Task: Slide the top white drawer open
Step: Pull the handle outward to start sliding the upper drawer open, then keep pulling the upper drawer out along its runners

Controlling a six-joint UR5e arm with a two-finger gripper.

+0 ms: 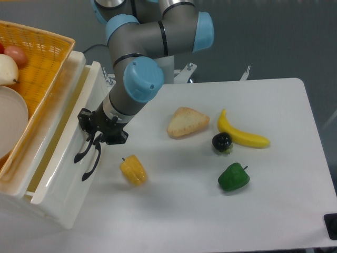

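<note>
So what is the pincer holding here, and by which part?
The pincer grips the top white drawer by its curved black handle, at the handle's upper end.

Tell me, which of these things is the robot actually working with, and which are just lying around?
In the job:
- the top white drawer, partly pulled out
- its black handle
- the gripper, at that handle

Just lying about:
- yellow pepper
- bread slice
- banana
- dark round fruit
- green pepper
- yellow basket on top
- lower drawer's handle
</note>
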